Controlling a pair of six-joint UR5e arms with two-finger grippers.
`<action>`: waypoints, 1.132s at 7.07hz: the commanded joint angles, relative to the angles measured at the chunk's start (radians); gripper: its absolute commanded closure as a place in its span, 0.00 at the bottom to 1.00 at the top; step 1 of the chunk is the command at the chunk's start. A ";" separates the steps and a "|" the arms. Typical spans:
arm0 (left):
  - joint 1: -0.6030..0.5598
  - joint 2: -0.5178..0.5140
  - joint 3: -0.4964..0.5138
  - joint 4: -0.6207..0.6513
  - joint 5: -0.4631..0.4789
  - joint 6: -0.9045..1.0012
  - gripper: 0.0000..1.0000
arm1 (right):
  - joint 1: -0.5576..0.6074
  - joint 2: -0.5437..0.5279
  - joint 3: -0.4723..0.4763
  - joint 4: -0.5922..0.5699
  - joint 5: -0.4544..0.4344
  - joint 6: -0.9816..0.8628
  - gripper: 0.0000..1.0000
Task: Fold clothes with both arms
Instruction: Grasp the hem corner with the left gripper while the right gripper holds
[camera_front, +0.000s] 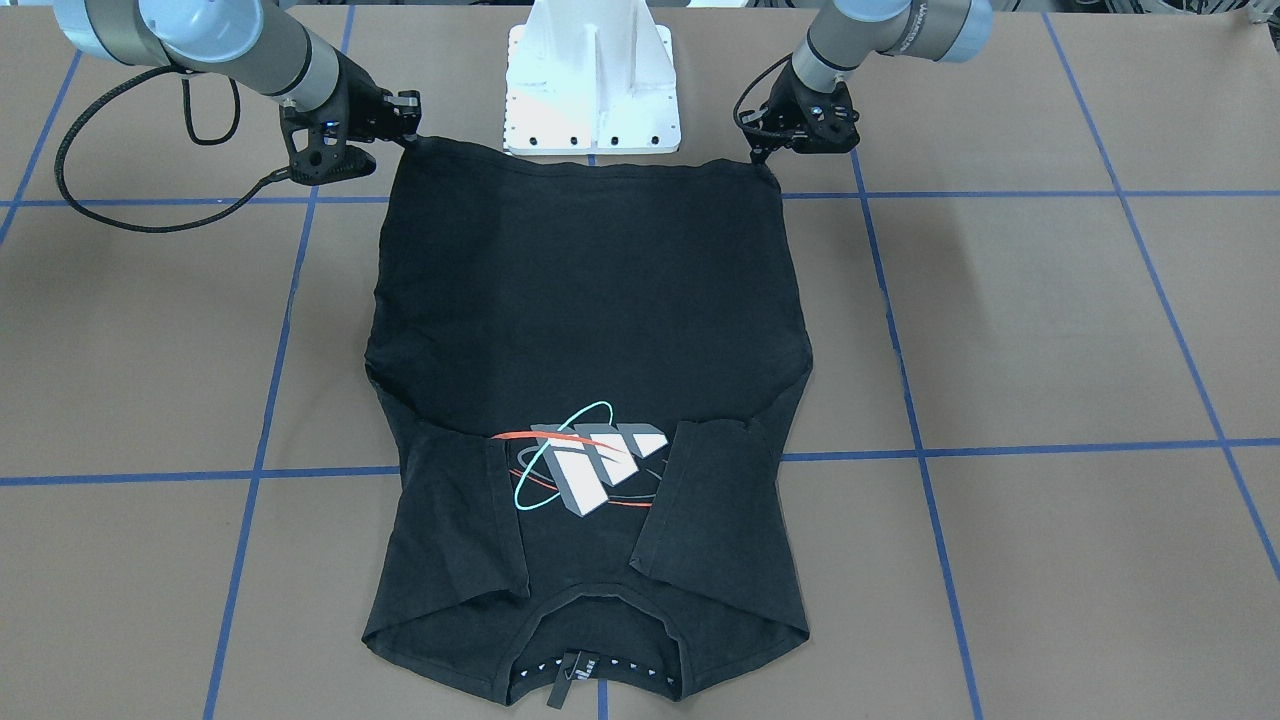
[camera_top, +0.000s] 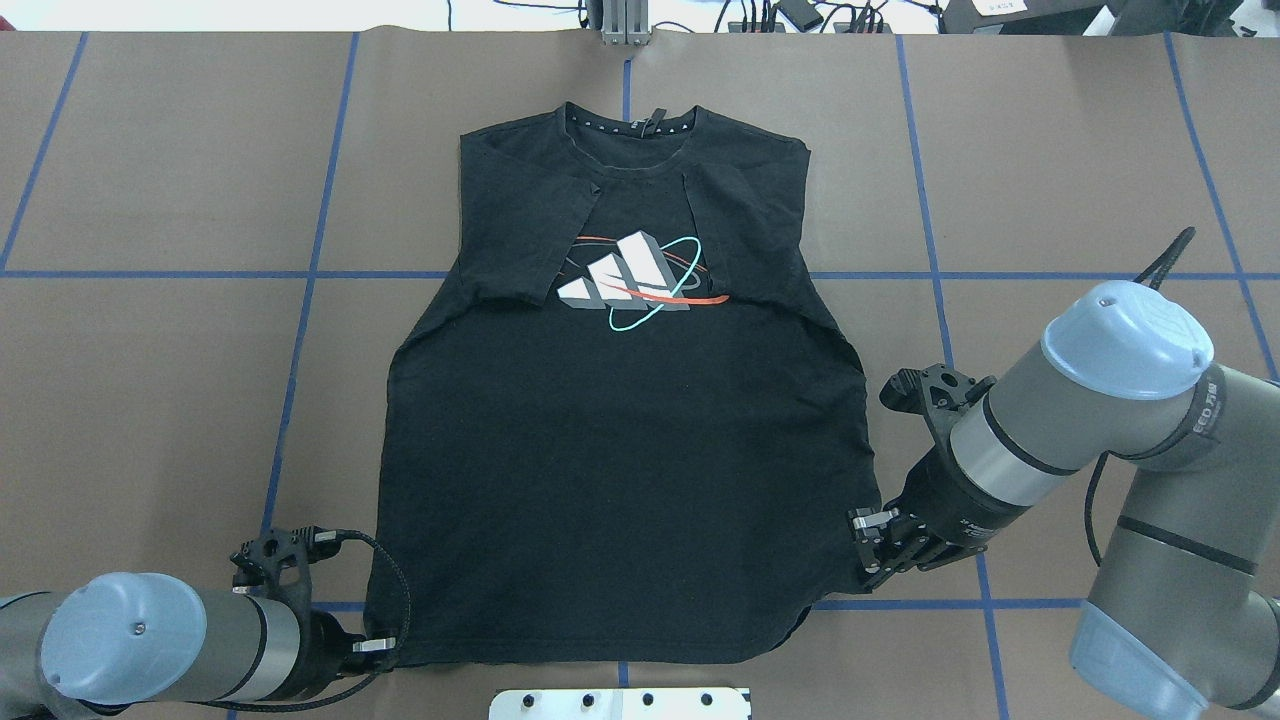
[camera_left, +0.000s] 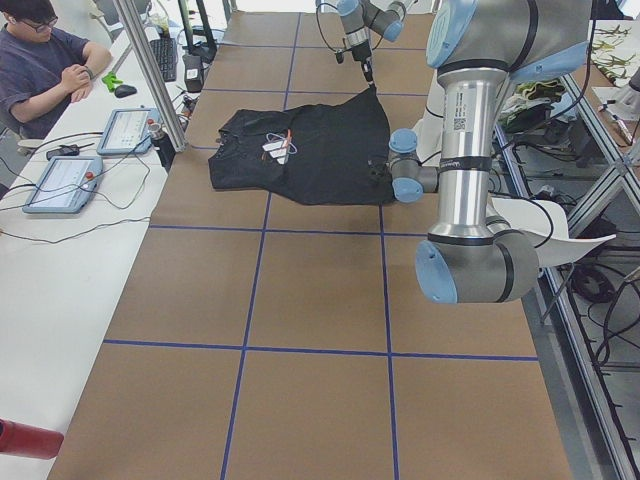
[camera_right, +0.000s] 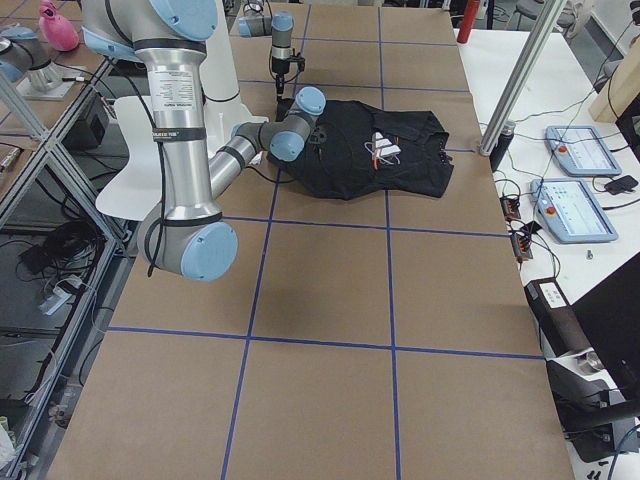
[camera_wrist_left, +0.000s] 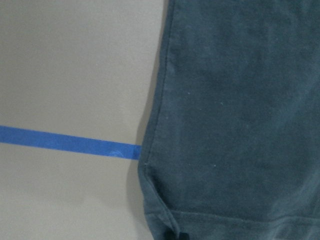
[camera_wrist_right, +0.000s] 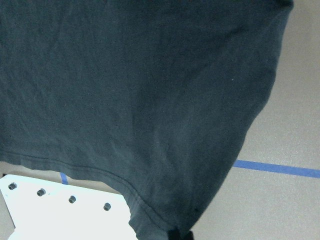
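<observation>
The clothes are one black T-shirt (camera_top: 620, 430) lying flat and face up on the brown table, collar far from the robot. Both sleeves are folded in over the chest beside the white, red and teal graphic (camera_top: 635, 280). My left gripper (camera_top: 388, 645) is shut on the hem corner nearest the base on its side; the left wrist view shows that corner (camera_wrist_left: 167, 231) pinched at the bottom edge. My right gripper (camera_top: 862, 560) is shut on the opposite hem corner (camera_wrist_right: 172, 232) and holds it well off the table. In the front-facing view the left gripper (camera_front: 762, 157) is on the right and the right gripper (camera_front: 413, 136) on the left.
The white pedestal mount (camera_front: 590, 80) stands just behind the hem between the arms. Blue tape lines (camera_top: 300, 330) grid the brown table. A black cable (camera_front: 120, 215) loops beside the right arm. A seated person (camera_left: 45, 60) and control tablets (camera_left: 65, 180) are at a side bench.
</observation>
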 joint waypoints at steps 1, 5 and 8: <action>0.000 0.003 0.004 0.000 0.003 0.000 0.42 | -0.001 0.001 -0.002 0.000 0.000 -0.001 1.00; 0.003 0.000 0.007 0.000 0.001 0.000 0.58 | -0.002 0.001 -0.004 0.000 0.000 -0.002 1.00; 0.001 0.000 0.009 0.000 0.001 0.000 1.00 | -0.001 0.000 -0.004 0.000 0.000 -0.004 1.00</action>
